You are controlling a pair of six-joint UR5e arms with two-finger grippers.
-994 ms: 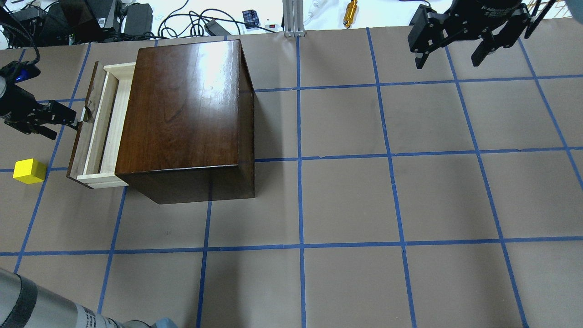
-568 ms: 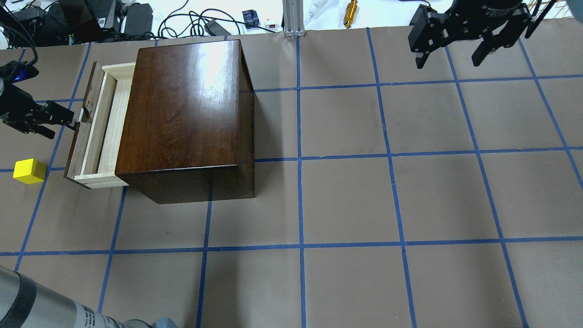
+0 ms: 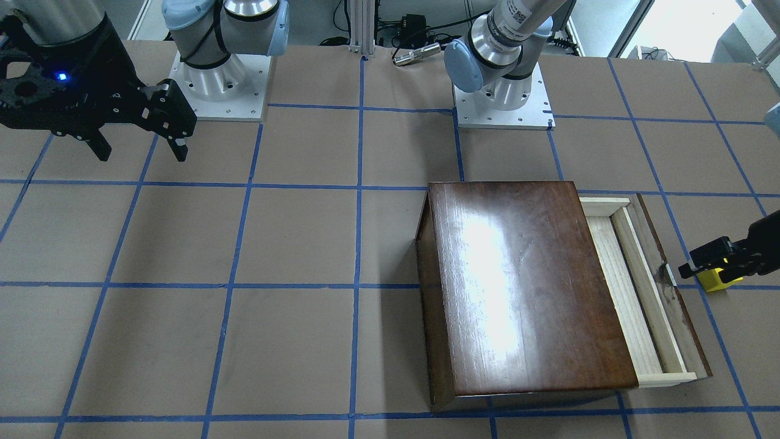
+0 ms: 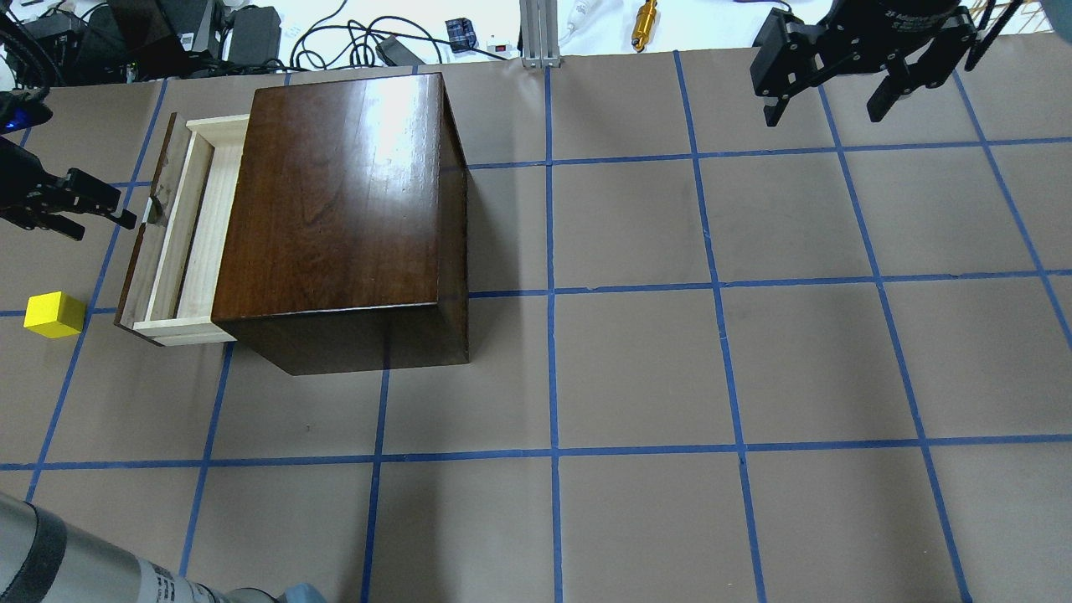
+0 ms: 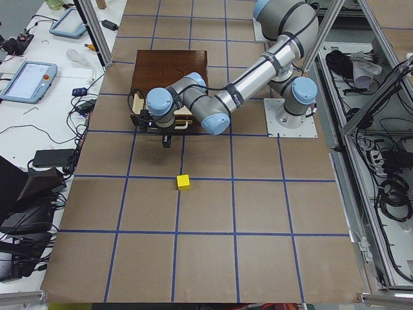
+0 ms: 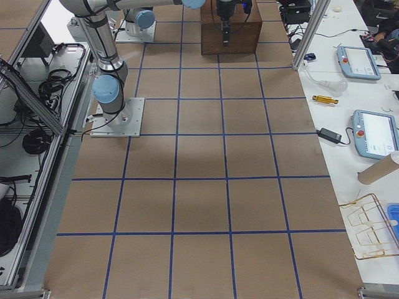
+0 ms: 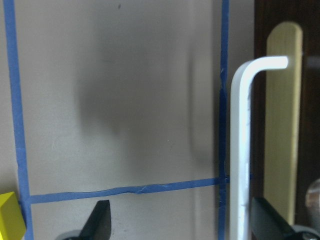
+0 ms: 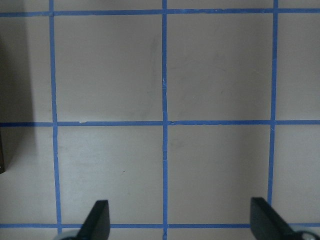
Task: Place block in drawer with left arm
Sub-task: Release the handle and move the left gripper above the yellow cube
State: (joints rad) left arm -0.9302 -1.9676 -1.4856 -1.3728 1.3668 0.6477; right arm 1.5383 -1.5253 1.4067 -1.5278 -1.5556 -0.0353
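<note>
The yellow block (image 4: pixel 54 315) lies on the table left of the drawer's near corner; it also shows in the front view (image 3: pixel 719 279), partly behind my left gripper, and in the left wrist view (image 7: pixel 9 217). The drawer (image 4: pixel 191 226) stands partly pulled out of the dark brown box (image 4: pixel 335 201), its pale tray (image 3: pixel 631 292) empty. My left gripper (image 4: pixel 105 226) is open and empty, a short way left of the white handle (image 4: pixel 153 209) and not touching it. The handle (image 7: pixel 240 150) shows ahead of its fingers. My right gripper (image 4: pixel 825 113) is open and empty, at the far right.
Cables, a metal post (image 4: pixel 540 33) and a gold cylinder (image 4: pixel 645 23) lie beyond the table's far edge. The two arm bases (image 3: pixel 219 79) stand on the robot's side. The left arm's elbow (image 4: pixel 75 561) sits at the near left corner.
The drawer has slid a little further out to the left. My left gripper has then risen a little. The block and right arm have not moved.
</note>
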